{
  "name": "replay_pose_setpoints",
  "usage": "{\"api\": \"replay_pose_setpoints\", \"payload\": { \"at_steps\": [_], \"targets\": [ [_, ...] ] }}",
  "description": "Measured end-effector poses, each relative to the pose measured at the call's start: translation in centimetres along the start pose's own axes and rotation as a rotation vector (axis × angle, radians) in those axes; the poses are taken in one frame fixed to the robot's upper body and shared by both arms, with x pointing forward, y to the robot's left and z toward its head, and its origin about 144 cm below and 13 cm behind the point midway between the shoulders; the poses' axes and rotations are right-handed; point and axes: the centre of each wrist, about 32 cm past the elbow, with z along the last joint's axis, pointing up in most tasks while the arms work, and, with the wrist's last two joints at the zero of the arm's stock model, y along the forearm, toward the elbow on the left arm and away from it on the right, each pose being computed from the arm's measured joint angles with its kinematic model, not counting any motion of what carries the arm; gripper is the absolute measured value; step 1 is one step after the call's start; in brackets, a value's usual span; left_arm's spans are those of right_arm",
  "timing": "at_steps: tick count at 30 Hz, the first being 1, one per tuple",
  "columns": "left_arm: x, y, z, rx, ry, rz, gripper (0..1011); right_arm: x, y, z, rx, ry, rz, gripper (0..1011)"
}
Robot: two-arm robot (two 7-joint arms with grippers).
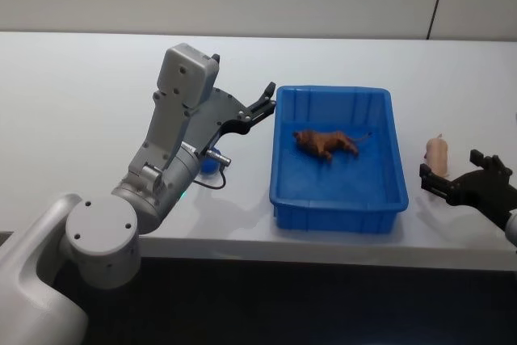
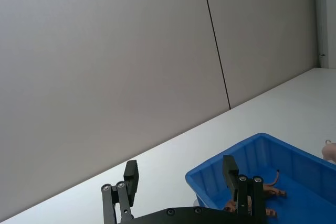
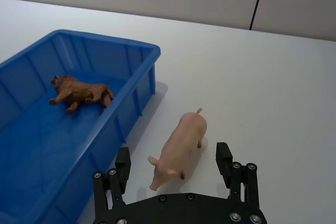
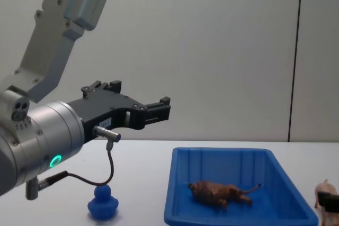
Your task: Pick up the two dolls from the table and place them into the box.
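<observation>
Right gripper [image 1: 450, 166], fingers apart, hovers just right of the blue box [image 1: 279, 199] in the head view. The pink pig [image 1: 437, 153] stands immediately beyond it on the desk [image 1: 81, 119], and the brown lion [image 1: 325, 144] lies inside the box. From the right wrist, the pig sits between the spread fingers, its long axis running along them, snout toward the gripper. This arm looks the nearer one. Chest view: left gripper [image 4: 161, 108], also open, hangs raised left of the box.
</observation>
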Motion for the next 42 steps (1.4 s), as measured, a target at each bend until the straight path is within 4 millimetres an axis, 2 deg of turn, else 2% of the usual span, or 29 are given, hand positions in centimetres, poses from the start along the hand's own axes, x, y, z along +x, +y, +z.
{"api": "replay_pose_setpoints", "payload": {
  "at_steps": [18,28,29,36,38,42],
  "targets": [
    [0.0,0.0,0.0,0.0,0.0,0.0,1001,-0.7,2.0,-1.0,-0.05,0.003,-0.029,1001],
    [0.0,0.0,0.0,0.0,0.0,0.0,1001,-0.9,3.0,-1.2,-0.057,0.006,-0.041,780],
    [0.0,0.0,0.0,0.0,0.0,0.0,1001,-1.0,3.1,-1.2,-0.057,0.007,-0.044,713],
    [0.0,0.0,0.0,0.0,0.0,0.0,1001,-0.9,3.6,-1.2,-0.054,0.01,-0.059,517],
    [0.0,0.0,0.0,0.0,0.0,0.0,1001,-0.8,3.7,-1.2,-0.052,0.01,-0.063,417],
    [0.0,0.0,0.0,0.0,0.0,0.0,1001,-0.7,3.8,-1.1,-0.043,0.01,-0.074,359]
  ]
}}
